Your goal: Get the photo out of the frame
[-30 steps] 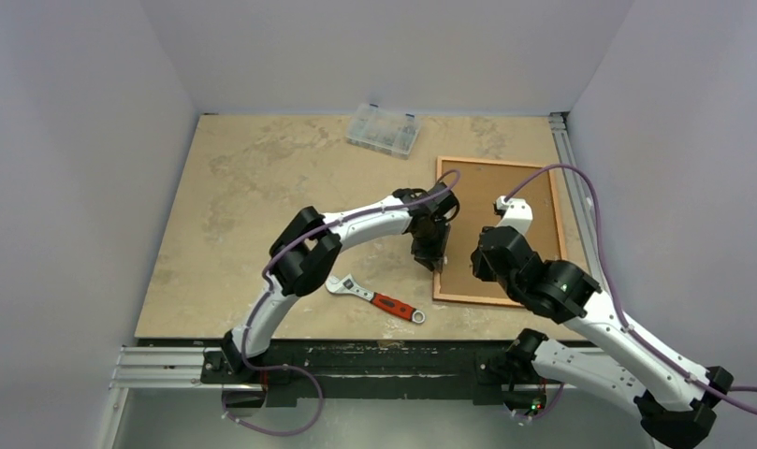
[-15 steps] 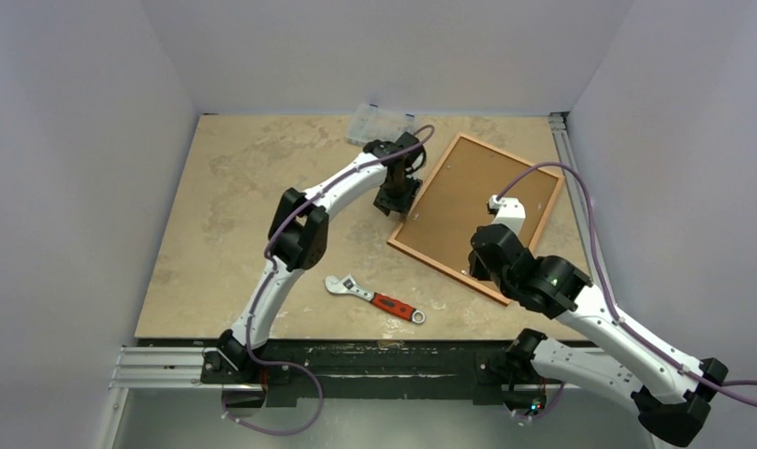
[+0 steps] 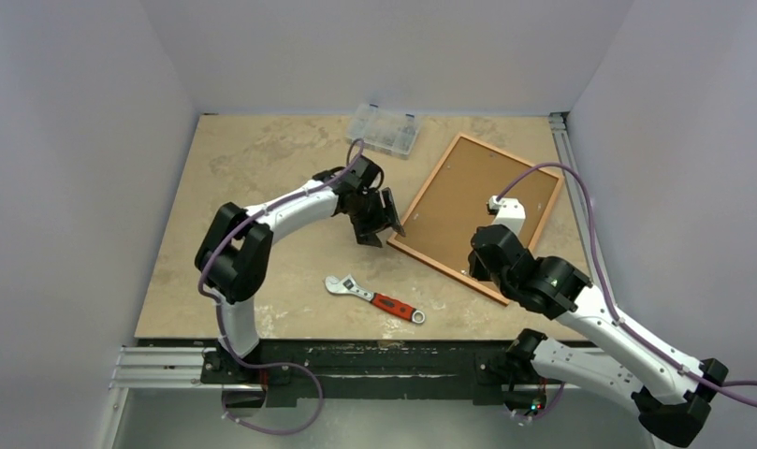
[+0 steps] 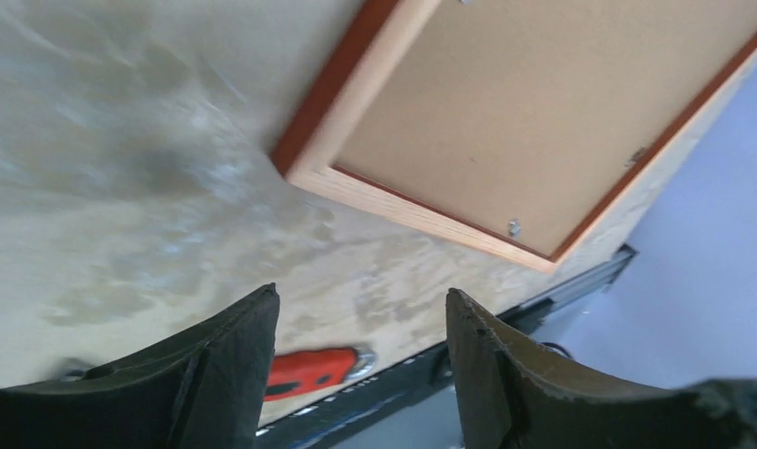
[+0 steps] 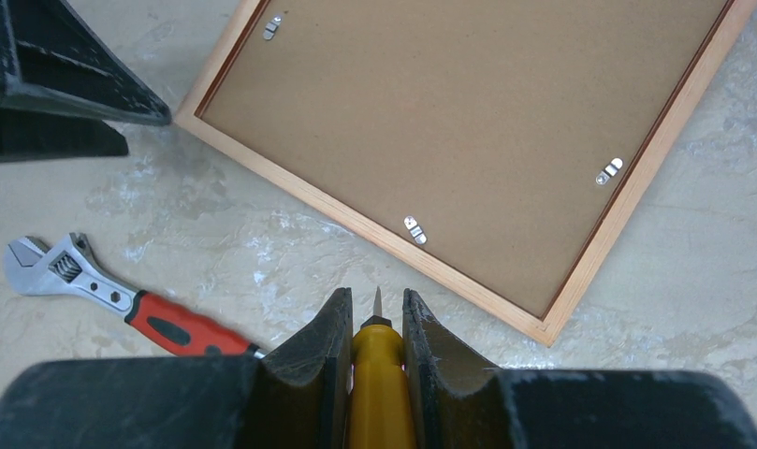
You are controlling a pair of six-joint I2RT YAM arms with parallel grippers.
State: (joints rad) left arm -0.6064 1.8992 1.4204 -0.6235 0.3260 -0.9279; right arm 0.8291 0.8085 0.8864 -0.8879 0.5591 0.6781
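Where the frame lies: the frame is face down on the desk, at the upper right of the top view, set askew with one corner toward the left tool.
Photo: not visible. By my reading it sits under the brown board that fills the frame's back.
Board: flush inside the moulding, held by small metal clips along its edges.
Left tool: spread wide and holding nothing, just beside the frame's left corner in the top view. Whether it touches the frame cannot be told.
Right tool: pressed onto a yellow-handled screwdriver, its tip pointing toward the clip on the frame's lower edge in the right wrist view.
Wrench: the wrench lies at lower left of the right wrist view, apart from the frame.
How the frame should handle: likely light and stiff, with thin moulding. It may slide on the smooth desk when a clip is pushed, so it probably needs steadying at a corner or rail.
How the board should handle: probably thin and rigid. No edge stands proud to pinch, so it looks best levered up at a rim once the clips are turned aside.
How the photo should handle: likely thin, limp and easy to crease or smudge. Take it by the border at a corner or edge, and lift it gently rather than drag it.
Glazing: whether any lies beneath cannot be seen, so treat the frame as fragile.
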